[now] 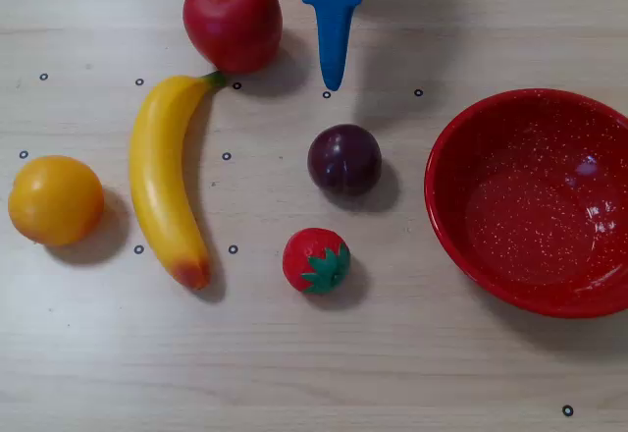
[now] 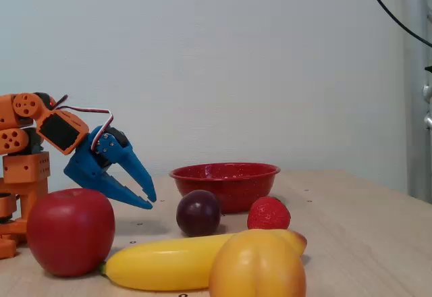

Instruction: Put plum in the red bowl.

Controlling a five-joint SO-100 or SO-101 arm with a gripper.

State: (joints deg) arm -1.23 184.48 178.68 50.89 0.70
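Note:
The plum point(image 1: 344, 159) is a small, dark purple-maroon fruit lying at the table's middle in the overhead view. In the fixed view the plum point(image 2: 198, 212) sits just in front of the red bowl. The red bowl point(image 1: 461, 231) is large, speckled and empty, and stands at the right; it also shows in the fixed view point(image 2: 225, 173). My blue gripper point(image 1: 332, 83) points down from the top edge, a short way above the plum and apart from it. In the fixed view the gripper point(image 2: 151, 202) hovers above the table left of the plum, fingertips together and empty.
A red apple point(image 1: 233, 18) lies next to the gripper at the top. A yellow banana point(image 1: 162, 177) and an orange fruit point(image 1: 55, 199) lie at the left. A strawberry point(image 1: 316, 260) lies just below the plum. The orange arm base point(image 2: 23, 169) stands at the fixed view's left.

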